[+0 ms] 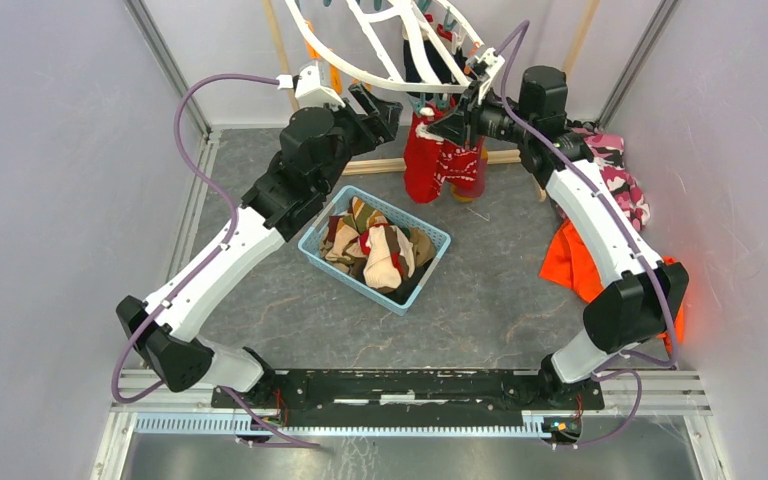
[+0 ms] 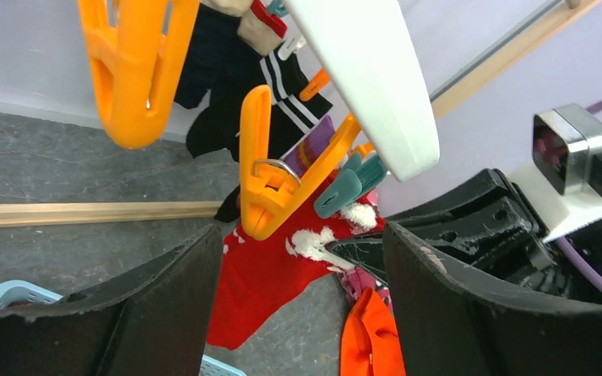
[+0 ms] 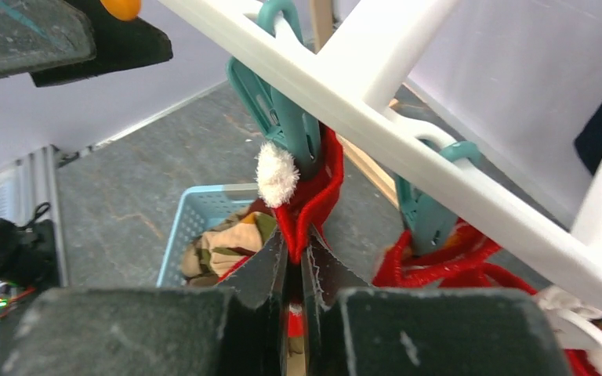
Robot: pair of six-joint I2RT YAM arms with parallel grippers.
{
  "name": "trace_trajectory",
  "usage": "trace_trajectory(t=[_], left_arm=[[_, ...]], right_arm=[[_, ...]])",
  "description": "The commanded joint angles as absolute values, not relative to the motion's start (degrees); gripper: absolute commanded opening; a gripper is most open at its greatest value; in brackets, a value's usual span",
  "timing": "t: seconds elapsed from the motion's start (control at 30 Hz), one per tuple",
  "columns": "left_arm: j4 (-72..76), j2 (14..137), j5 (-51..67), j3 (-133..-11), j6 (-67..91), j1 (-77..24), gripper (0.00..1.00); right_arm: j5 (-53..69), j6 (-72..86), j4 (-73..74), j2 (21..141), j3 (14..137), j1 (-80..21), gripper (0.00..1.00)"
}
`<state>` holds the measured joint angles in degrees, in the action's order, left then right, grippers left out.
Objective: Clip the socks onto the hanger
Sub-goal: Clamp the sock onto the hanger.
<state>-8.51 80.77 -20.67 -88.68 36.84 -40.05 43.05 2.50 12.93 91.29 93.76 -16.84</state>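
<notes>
On your left, the left gripper (image 2: 304,235) has its fingers (image 2: 165,305) spread wide with nothing between them. It sits just under the hanger (image 2: 368,70), facing an orange clip (image 2: 270,180). I judge this puts it where it can squeeze a clip open or steady the frame. In the middle of the table (image 1: 480,310), the basket (image 1: 427,277) holds the rest of the socks (image 1: 380,250) in a heap, within reach of both arms. Further right, the red sock (image 3: 313,196) hangs from a teal clip (image 3: 286,125) on the hanger's white bar, at the far side above the wooden pole (image 1: 375,166). The right gripper (image 3: 294,262) is pinched together on that sock's fabric just below the clip, seemingly to hold the cuff up while the clip bites. The sock is bright red with fluffy white patches and a white pompom (image 3: 276,174) beside the clip. It looks soft, folded at the top and limp below. At the far right, an orange cloth (image 1: 565,265) and a pink garment (image 1: 620,180) lie by the wall, well apart from this work.
</notes>
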Motion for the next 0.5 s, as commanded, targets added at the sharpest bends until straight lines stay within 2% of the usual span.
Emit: trace_trajectory(t=[0.0, 0.2, 0.33, 0.47], left_arm=[[-7.2, 77.8, -17.5, -88.1, 36.3, -40.1, 0.8], [-4.9, 74.8, -14.0, -85.9, 34.2, -40.1, 0.8], [-4.2, 72.5, -13.4, -83.7, 33.7, -40.1, 0.8], [-4.2, 70.8, -13.0, -82.4, 33.5, -40.1, 0.8]], right_arm=[[54.1, 10.8, 3.8, 91.8, 92.6, -14.8, 0.11], [61.8, 21.2, -7.5, 92.3, 89.5, -11.5, 0.13], [61.9, 22.8, -8.5, 92.3, 89.1, -9.6, 0.24], [60.3, 21.8, -6.5, 92.3, 89.3, -8.1, 0.27]])
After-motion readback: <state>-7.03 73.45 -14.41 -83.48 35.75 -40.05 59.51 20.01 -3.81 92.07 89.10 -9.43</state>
